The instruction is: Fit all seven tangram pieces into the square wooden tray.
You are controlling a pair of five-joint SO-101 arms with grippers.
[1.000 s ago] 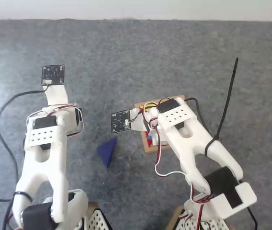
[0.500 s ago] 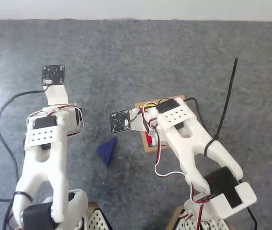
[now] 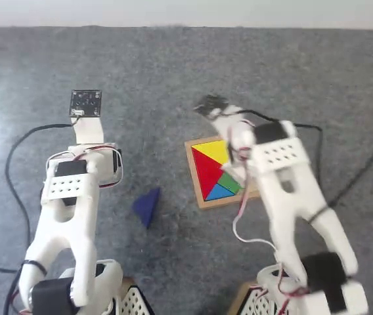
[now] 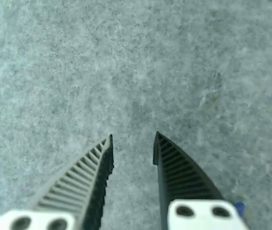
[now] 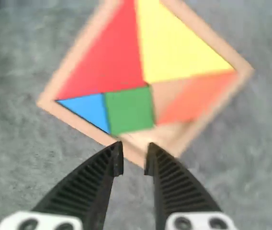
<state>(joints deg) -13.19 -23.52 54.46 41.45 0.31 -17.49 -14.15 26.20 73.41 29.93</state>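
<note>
The square wooden tray lies at mid-table and holds a yellow triangle, a red triangle, a green square and a light blue triangle. The right wrist view also has an orange piece in the tray. My right gripper hangs just off the tray's corner beside the green square, open a little and empty. A dark blue triangle lies loose on the table left of the tray. My left gripper is open over bare grey table.
The table is grey felt-like cloth. The left arm stands left of the dark blue triangle, the right arm over the tray's right side. A black cable runs off to the right.
The right arm has lifted and swung back to the right, uncovering the tray and its pieces. The left arm shifted slightly to the right. The dark blue triangle stayed put.
</note>
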